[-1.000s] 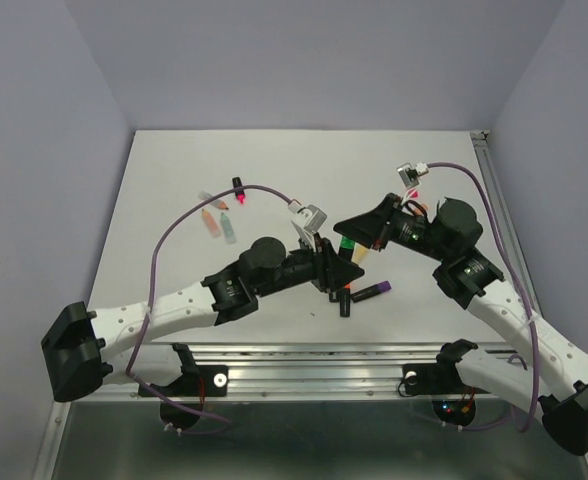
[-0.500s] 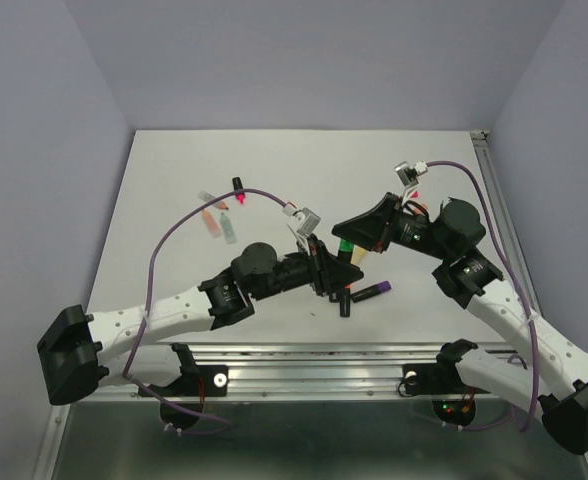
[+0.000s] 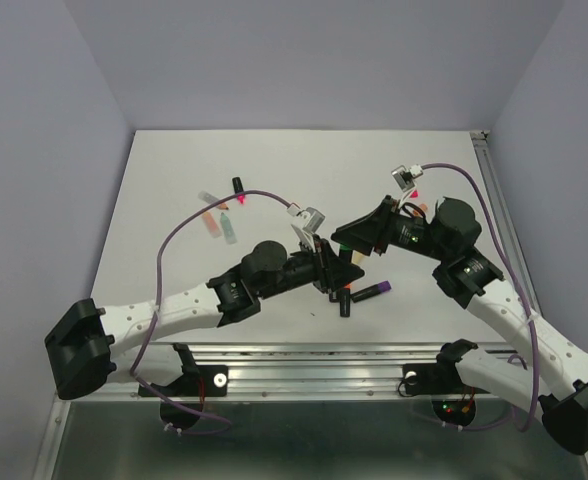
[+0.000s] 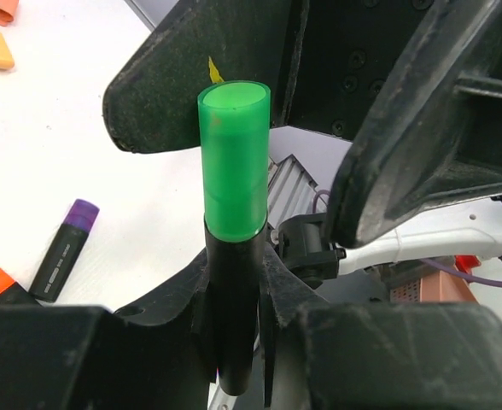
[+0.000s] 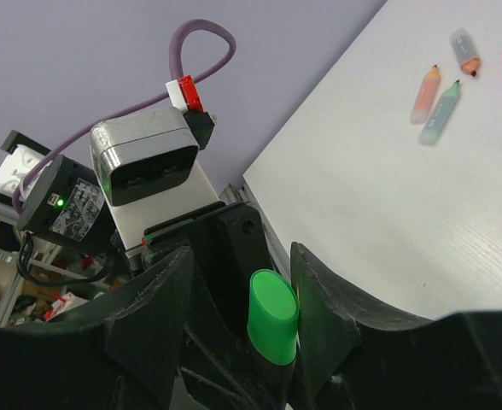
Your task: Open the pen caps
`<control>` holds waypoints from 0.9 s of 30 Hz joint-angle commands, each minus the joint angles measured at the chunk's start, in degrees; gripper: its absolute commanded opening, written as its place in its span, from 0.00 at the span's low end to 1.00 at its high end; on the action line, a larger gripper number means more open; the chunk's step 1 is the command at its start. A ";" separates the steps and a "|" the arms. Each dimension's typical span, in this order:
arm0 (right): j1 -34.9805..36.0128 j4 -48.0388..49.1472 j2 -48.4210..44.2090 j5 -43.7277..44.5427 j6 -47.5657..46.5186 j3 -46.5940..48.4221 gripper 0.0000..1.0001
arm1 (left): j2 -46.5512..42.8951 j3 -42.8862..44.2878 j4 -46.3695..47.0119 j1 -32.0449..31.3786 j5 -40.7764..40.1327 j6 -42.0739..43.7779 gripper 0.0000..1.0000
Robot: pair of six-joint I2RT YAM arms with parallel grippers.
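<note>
Over the tabletop (image 3: pixel 174 190) middle: left end effector (image 4: pixel 234 342) clamped on a black pen (image 4: pixel 232 282)
Pen top: green cap (image 4: pixel 232 162) sits on it, pointing up
Right side: right end effector (image 5: pixel 238 307) has fingers apart, one each side of the green cap
Down below: purple-capped pen (image 4: pixel 63 249) lies on the tabletop

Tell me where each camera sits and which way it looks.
Top view: fixed above and behind, looking down on the table; left arm and right arm show.
Left wrist: on that arm, looking along the left gripper, shut on a pen with a green cap.
Right wrist: on that arm, looking past the right gripper toward the table.
Shared: both wrist views show the green cap.
</note>
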 commanded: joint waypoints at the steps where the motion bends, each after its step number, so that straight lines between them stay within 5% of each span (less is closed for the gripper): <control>1: 0.37 1.45 -0.34 -0.84 -0.74 2.21 0.54 | 0.41 3.31 2.50 0.28 -1.13 -0.83 0.00; 8: 0.46 1.45 -1.13 0.47 -0.48 1.51 0.49 | 0.59 2.52 5.58 0.28 -1.66 -1.89 0.00; 14: 0.37 2.33 -1.14 -0.14 -0.30 0.81 0.33 | 0.32 1.90 6.02 0.89 -1.39 -2.94 0.00; 19: 0.46 6.71 -0.87 -1.02 -1.53 -0.16 0.01 | -0.73 -0.02 7.51 2.82 0.71 -3.91 0.00; 27: -1.20 3.04 9.30 19.17 -9.51 8.26 0.01 | -6.96 -8.72 7.51 1.43 5.02 -4.70 0.00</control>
